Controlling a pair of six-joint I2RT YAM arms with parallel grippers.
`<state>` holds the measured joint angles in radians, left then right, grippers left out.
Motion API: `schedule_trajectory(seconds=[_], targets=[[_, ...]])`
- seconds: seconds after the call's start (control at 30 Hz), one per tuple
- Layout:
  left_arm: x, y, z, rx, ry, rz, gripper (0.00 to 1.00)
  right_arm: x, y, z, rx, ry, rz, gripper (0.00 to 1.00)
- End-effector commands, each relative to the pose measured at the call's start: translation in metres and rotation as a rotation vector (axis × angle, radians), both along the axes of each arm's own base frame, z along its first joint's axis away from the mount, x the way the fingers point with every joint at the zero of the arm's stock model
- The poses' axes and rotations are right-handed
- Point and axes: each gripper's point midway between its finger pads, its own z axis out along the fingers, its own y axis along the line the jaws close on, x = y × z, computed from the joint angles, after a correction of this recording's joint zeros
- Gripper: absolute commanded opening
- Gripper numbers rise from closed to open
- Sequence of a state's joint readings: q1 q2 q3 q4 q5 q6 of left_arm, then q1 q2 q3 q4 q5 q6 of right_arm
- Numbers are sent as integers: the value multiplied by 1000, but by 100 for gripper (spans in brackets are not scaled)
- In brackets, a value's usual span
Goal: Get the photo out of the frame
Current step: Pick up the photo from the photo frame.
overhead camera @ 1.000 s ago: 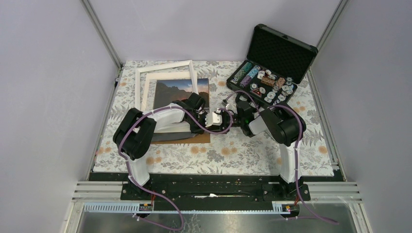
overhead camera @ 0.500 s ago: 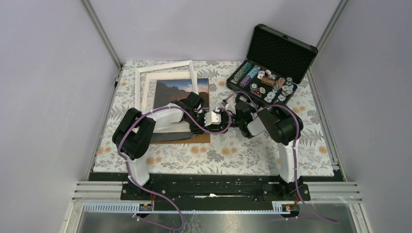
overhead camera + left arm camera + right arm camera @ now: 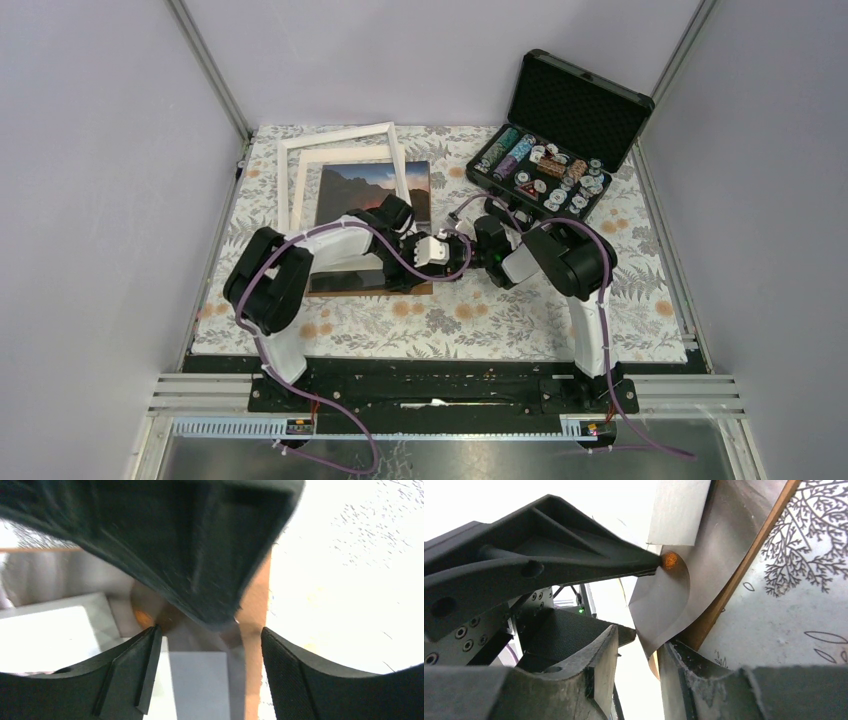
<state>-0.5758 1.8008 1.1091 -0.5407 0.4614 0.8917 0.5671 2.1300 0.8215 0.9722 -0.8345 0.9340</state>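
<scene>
The photo [image 3: 370,188], a dark landscape print, lies on the brown backing board [image 3: 420,289] left of centre. The white frame [image 3: 335,134] lies partly on top of it. My left gripper [image 3: 428,250] is open over the photo's right edge; in the left wrist view its jaws [image 3: 211,630] straddle the glossy sheet [image 3: 200,680] and the strip of board [image 3: 252,625]. My right gripper [image 3: 462,243] faces it from the right. In the right wrist view the photo's curled edge [image 3: 674,595] rises off the board [image 3: 734,580] and hangs between my right gripper's [image 3: 642,640] parted jaws, against the right finger [image 3: 684,670].
An open black case of poker chips [image 3: 545,165] stands at the back right. The floral tablecloth [image 3: 480,320] covers the table. The two grippers are nearly touching over the photo's right edge; the left gripper's finger [image 3: 549,555] fills the upper left of the right wrist view.
My left gripper has opened and let the photo's edge go. The right gripper's jaws have narrowed around that edge, and both arms have shifted slightly left.
</scene>
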Motion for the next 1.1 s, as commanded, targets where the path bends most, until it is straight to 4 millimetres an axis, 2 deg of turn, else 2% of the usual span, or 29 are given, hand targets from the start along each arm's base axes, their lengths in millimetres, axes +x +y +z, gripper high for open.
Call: schedule_trajectory(seconds=[0.0, 0.13, 0.3, 0.4, 0.5, 0.63, 0.77, 0.9, 0.97, 1.07], targets=[[-32, 30, 14, 52, 104, 37, 79, 0, 4, 2, -4, -29, 26, 40], [-35, 42, 47, 3, 80, 101, 86, -6, 1, 1, -14, -16, 50, 31], [-23, 62, 84, -68, 42, 271, 93, -12, 0, 3, -21, 4, 83, 0], [-12, 72, 101, -125, 21, 380, 98, -15, -1, 13, -16, -6, 100, 0], [1, 85, 111, -168, -17, 489, 99, -18, -5, 28, -7, -23, 117, 0], [14, 104, 113, -212, -34, 593, 99, -18, -13, 52, 7, -68, 131, 0], [24, 118, 102, -182, -40, 662, 99, -22, -17, 68, -1, -124, 165, 0], [32, 123, 100, -214, -41, 699, 99, -26, -26, 73, -37, -145, 177, 0], [34, 122, 98, -220, -29, 703, 99, -26, -36, 73, -56, -122, 166, 0], [34, 121, 98, -235, -21, 707, 99, -22, -52, 85, -47, -116, 157, 0]])
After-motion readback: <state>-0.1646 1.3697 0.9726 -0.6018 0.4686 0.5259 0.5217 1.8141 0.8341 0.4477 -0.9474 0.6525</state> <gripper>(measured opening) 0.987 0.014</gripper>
